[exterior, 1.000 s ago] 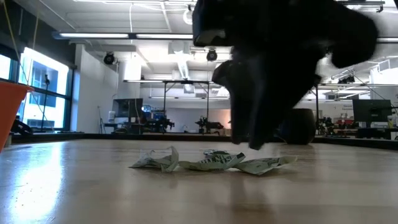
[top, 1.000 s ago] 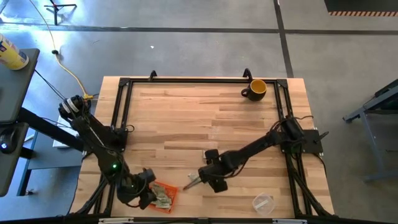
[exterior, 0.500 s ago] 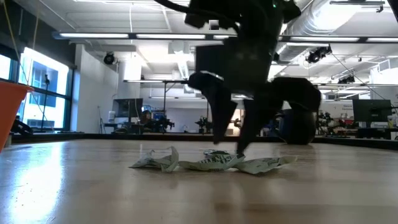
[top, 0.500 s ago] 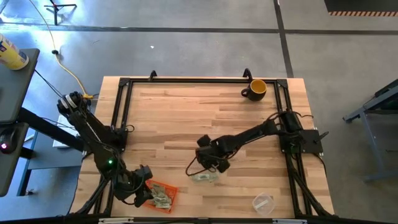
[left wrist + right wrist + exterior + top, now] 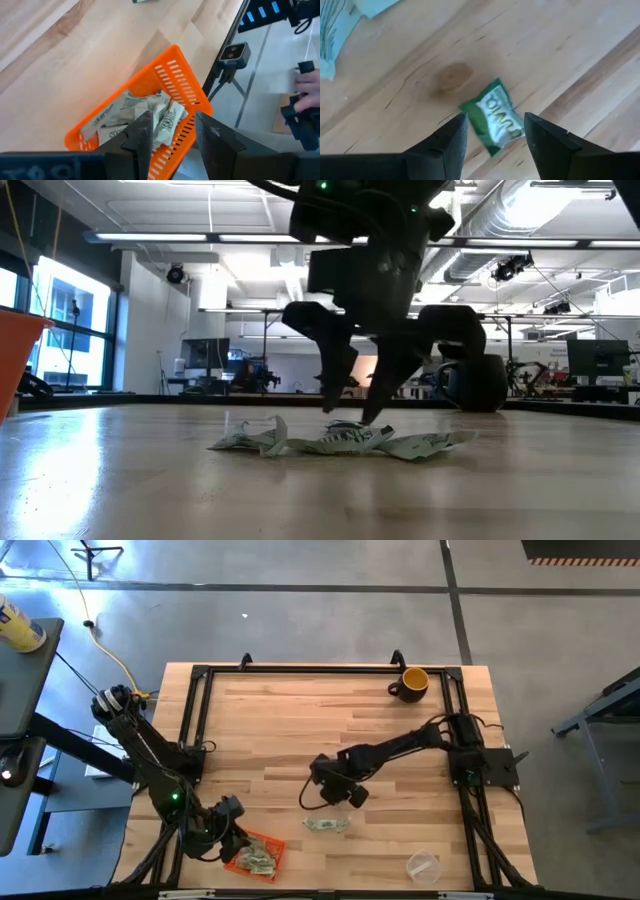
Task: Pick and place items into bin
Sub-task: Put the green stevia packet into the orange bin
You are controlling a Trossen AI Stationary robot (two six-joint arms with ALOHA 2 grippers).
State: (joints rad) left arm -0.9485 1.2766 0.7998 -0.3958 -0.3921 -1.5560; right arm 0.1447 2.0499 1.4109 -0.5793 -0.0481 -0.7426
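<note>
Three crumpled pale green-and-white paper items (image 5: 327,825) lie flat in a loose row on the table near its near edge, also seen in the low view (image 5: 340,442). My right gripper (image 5: 333,790) hangs open just beyond them (image 5: 358,395), fingers pointing down. Between its fingertips (image 5: 495,145) a single folded green item (image 5: 495,117) lies on the wood, untouched. The orange bin (image 5: 255,855) sits at the near left and holds several items (image 5: 145,112). My left gripper (image 5: 228,830) hovers open over the bin's left side (image 5: 172,135).
A yellow-and-black mug (image 5: 413,683) stands at the far right corner. A clear plastic cup (image 5: 423,865) lies near the near right edge. Black frame rails run along the table's left, far and right sides. A person's hand (image 5: 305,90) shows beyond the table's edge.
My right gripper has moved from the near edge toward the far edge, passing over the row of items, and now hangs just beyond them. The items have stayed where they were. My left gripper has shifted slightly toward the table's far edge, away from the bin's middle.
</note>
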